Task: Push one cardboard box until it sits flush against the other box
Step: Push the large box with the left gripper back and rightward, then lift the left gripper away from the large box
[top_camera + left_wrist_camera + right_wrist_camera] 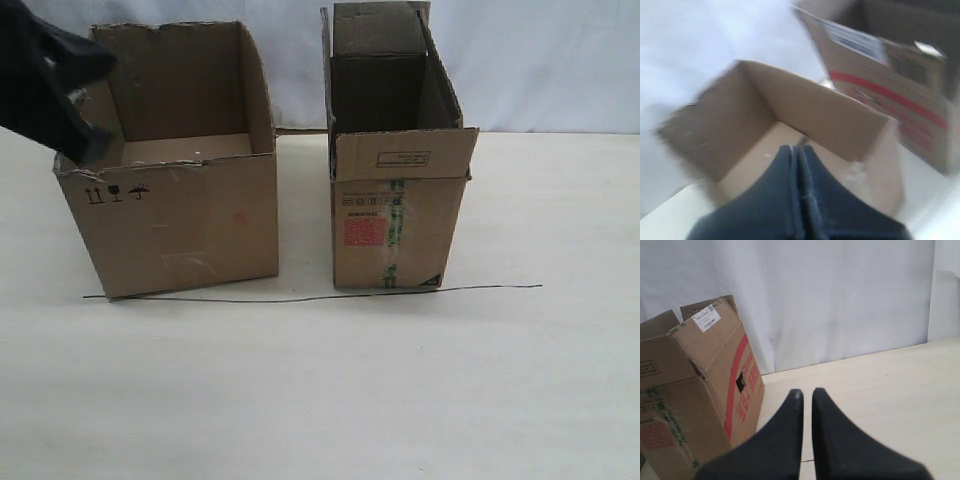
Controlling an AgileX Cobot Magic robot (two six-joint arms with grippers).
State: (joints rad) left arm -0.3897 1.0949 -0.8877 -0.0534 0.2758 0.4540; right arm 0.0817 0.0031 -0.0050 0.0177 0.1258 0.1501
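The wide cardboard box [180, 215] with a torn rim and small black symbols stands at the left. The other box [398, 215], narrower, with a red label and green tape, stands to its right, and a narrow strip of table shows between them. My left gripper [92, 148] is at the wide box's upper left rim. In the blurred left wrist view it is shut [799, 148] and empty above the cardboard box's inside [765, 160], with the other box [890, 95] beyond. My right gripper [807, 391] is shut and empty, beside the other box [695, 400]. It is outside the exterior view.
A thin black wire [310, 297] lies on the pale table [320, 400] along the front of both boxes. A white backdrop [540, 60] hangs behind the table. The narrower box's top flaps [400, 155] stand open.
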